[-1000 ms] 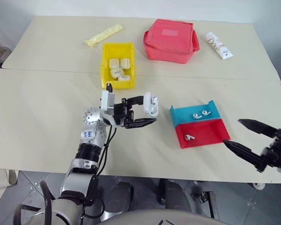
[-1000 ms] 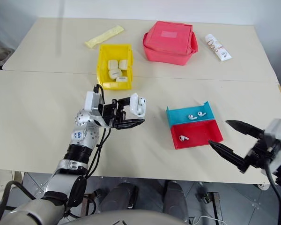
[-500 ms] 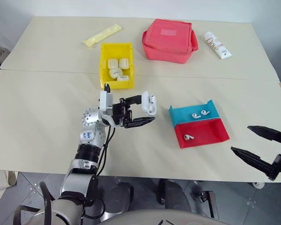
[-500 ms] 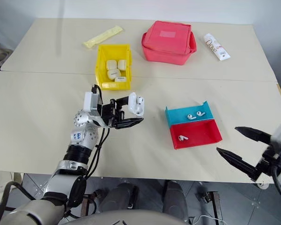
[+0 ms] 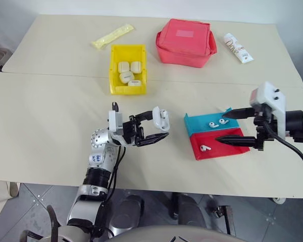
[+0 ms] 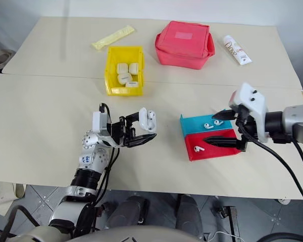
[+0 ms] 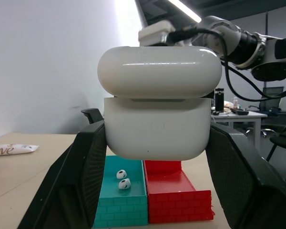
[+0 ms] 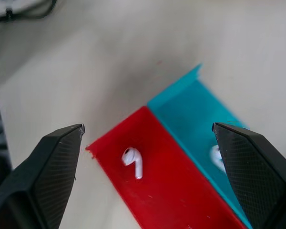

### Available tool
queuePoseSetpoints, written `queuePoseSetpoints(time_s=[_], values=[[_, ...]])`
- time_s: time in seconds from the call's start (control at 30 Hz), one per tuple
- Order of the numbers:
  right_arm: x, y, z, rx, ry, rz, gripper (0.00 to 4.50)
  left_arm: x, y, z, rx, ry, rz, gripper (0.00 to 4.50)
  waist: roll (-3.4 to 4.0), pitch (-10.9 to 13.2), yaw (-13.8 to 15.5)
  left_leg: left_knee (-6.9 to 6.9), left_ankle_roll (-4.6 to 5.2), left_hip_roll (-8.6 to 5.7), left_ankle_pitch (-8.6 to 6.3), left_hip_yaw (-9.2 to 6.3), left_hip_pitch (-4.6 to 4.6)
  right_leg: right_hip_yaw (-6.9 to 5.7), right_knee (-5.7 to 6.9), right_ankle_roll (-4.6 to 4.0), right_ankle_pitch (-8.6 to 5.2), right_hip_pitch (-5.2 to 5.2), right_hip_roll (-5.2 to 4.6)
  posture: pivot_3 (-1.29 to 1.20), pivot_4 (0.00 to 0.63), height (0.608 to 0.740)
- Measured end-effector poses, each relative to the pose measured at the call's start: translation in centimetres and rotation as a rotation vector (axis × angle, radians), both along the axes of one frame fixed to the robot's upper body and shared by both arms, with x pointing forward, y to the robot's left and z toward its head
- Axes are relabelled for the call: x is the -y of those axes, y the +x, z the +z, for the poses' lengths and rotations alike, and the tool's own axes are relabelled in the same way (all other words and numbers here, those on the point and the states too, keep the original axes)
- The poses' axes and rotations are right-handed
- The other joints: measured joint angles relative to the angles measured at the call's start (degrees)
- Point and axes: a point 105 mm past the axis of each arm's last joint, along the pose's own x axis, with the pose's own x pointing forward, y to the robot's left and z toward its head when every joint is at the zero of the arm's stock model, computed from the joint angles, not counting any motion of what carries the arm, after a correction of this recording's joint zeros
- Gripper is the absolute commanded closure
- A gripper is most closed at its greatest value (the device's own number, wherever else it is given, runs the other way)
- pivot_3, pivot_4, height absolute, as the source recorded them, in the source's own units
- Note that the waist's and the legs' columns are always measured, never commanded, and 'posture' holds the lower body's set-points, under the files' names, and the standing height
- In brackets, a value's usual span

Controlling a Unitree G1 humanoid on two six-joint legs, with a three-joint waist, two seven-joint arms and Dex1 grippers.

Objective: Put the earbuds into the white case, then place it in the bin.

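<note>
Head view: left gripper clamped on the white case, held above the table, lid wide open. Right gripper, fingers wide apart, over the teal tray and red tray. Earbuds: two in teal, one in red. Bin beyond, holding cases.

Left wrist view: white case pinched between both fingers.

Right wrist view: one earbud in the red tray.
</note>
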Motion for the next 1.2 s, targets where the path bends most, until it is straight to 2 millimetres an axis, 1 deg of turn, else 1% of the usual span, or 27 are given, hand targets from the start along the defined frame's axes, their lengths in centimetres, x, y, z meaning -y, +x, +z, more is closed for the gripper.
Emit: queuePoseSetpoints(time_s=[0.07, 0.1, 0.13, 0.17, 0.33, 0.43, 0.63, 0.83, 0.97, 1.1, 1.2], values=[[0.1, 1.2, -0.5, -0.012, -0.040, -0.016, 0.02, 0.1, -0.3, -0.2, -0.005, -0.002, 0.004, 1.74, -0.01, -0.01, -0.23, 0.01, 0.00, 0.00, 0.00, 0.03, 0.01, 0.02, -0.02, 0.00, 0.03, 0.00, 0.01, 0.00, 0.150, 0.740], [0.2, 1.7, -0.8, -0.017, -0.057, -0.029, 0.39, 0.2, -0.4, -0.2, -0.005, -0.001, 0.004, 1.74, -0.01, -0.01, -0.27, 0.01, 0.00, 0.00, 0.00, 0.03, -0.01, 0.01, -0.02, 0.00, 0.03, -0.02, 0.01, 0.00, 0.150, 0.740], [0.3, 2.3, -1.0, -0.023, -0.071, -0.043, 0.58, 0.3, -0.4, -0.2, -0.003, -0.003, 0.004, 1.74, -0.02, 0.00, -0.29, 0.02, -0.01, 0.01, 0.00, 0.03, -0.01, -0.01, -0.01, 0.00, 0.03, -0.02, 0.02, 0.00, 0.150, 0.740], [0.2, 3.0, -1.3, -0.024, -0.088, -0.050, 0.91, 0.3, -0.5, -0.2, -0.002, -0.004, 0.007, 1.74, 0.00, -0.01, -0.40, 0.01, -0.02, 0.00, 0.01, 0.03, -0.02, 0.02, 0.03, 0.00, 0.03, -0.07, 0.03, 0.00, 0.150, 0.740], [0.5, 5.5, -2.1, -0.053, -0.190, -0.122, 0.91, 0.5, -0.7, -0.5, -0.007, -0.013, 0.022, 1.74, 0.06, -0.04, -0.75, 0.03, -0.06, 0.00, 0.03, 0.00, -0.19, -0.02, 0.15, 0.00, 0.04, -0.22, 0.04, 0.00, 0.150, 0.740], [0.5, 5.9, -2.4, -0.074, -0.210, -0.135, 1.48, 0.6, -0.7, -0.6, -0.015, -0.019, 0.027, 1.74, 0.06, -0.05, -0.73, 0.08, -0.05, 0.00, 0.04, -0.04, -0.27, -0.07, 0.18, -0.02, 0.09, -0.24, 0.05, 0.00, 0.150, 0.740], [0.2, 6.6, -2.3, -0.088, -0.245, -0.155, 1.48, 0.9, -0.9, -0.1, 0.008, -0.035, 0.029, 1.74, 0.08, -0.05, -1.24, 0.07, -0.05, -0.01, 0.04, -0.03, -0.27, -0.07, 0.18, -0.01, 0.12, -0.24, 0.05, 0.00, 0.150, 0.740], [-0.3, 6.7, -3.2, -0.133, -0.267, -0.150, 1.48, 1.1, -1.0, -0.1, 0.009, -0.036, 0.025, 1.74, 0.08, -0.06, -1.51, 0.08, -0.05, -0.01, 0.05, -0.03, -0.27, -0.07, 0.20, -0.01, 0.12, -0.24, 0.07, 0.00, 0.150, 0.740], [-0.6, 7.1, -3.5, -0.144, -0.268, -0.156, 1.48, 1.2, -1.1, -0.3, 0.001, -0.037, 0.024, 1.74, 0.08, -0.06, -1.50, 0.08, -0.05, -0.02, 0.05, -0.03, -0.27, -0.06, 0.21, -0.01, 0.12, -0.24, 0.06, 0.00, 0.150, 0.740], [-0.1, 7.4, -3.8, -0.155, -0.284, -0.178, 1.48, 1.2, -1.4, -0.8, -0.018, -0.037, 0.030, 1.74, 0.08, -0.06, -1.50, 0.08, -0.05, -0.02, 0.05, -0.03, -0.27, -0.06, 0.22, -0.01, 0.13, -0.24, 0.06, 0.00, 0.150, 0.740], [-0.1, 7.6, -4.4, -0.170, -0.304, -0.180, 1.48, 1.2, -1.4, -0.8, -0.019, -0.037, 0.033, 1.74, 0.09, -0.06, -1.52, 0.08, -0.06, -0.01, 0.05, -0.03, -0.27, -0.07, 0.23, -0.01, 0.12, -0.24, 0.07, 0.00, 0.150, 0.740]])
